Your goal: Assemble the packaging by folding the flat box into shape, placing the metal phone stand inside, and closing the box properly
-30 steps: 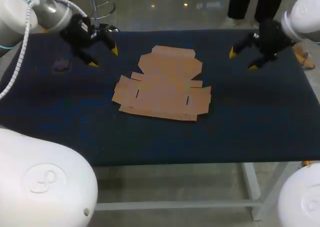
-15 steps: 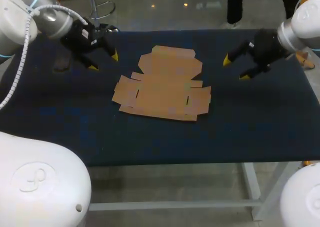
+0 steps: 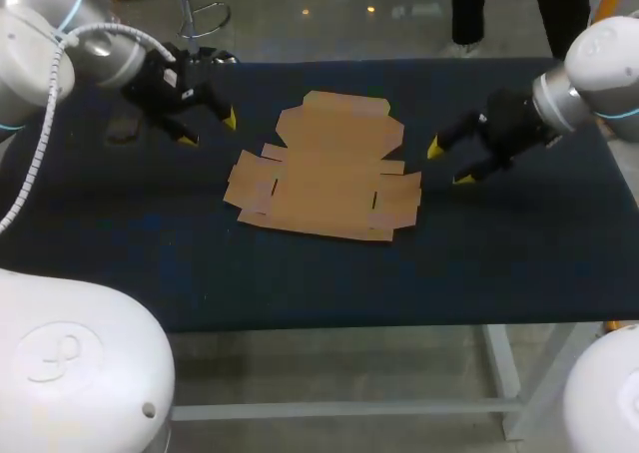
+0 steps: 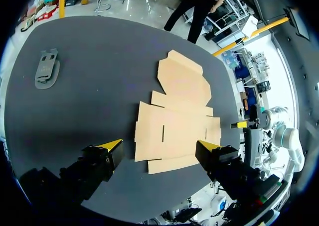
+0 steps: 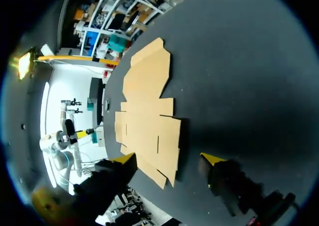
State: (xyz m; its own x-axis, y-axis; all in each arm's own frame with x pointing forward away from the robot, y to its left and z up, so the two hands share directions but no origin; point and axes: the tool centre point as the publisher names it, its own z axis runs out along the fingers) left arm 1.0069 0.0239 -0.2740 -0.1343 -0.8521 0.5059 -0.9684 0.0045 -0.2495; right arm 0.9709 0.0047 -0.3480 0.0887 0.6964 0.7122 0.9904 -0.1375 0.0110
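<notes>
Left fingers (image 3: 230, 121): spread wide, nothing between them. They sit off the far-left corner of the flat box (image 3: 324, 169), near it but not touching. In the left wrist view the box lies ahead of the two yellow tips, roughly centred between them.

Right fingers (image 3: 434, 150): also spread wide and holding nothing. They sit just beside the box's right-hand flap, tips pointing at it. I see no contact, and a strip of dark tabletop (image 3: 519, 253) shows between tips and cardboard. In the right wrist view the box's near corner lies ahead of the fingers, closer to one tip than the other.

Flat box: brown cardboard, fully unfolded, lying flat on the tabletop. No panel is raised. The large lid panel is on the box's far side, the side flaps are spread left and right, and slots are visible in the flaps.

Phone stand (image 4: 47, 69): dark, lying flat on the tabletop, well to the left of the box and further from it than the left fingers. It's apart from both the box and the fingers. It's hard to make out in the head view and clearer in the left wrist view.

Left arm (image 3: 60, 34) comes in from the box's far left, right arm (image 3: 599, 74) from its far right.
</notes>
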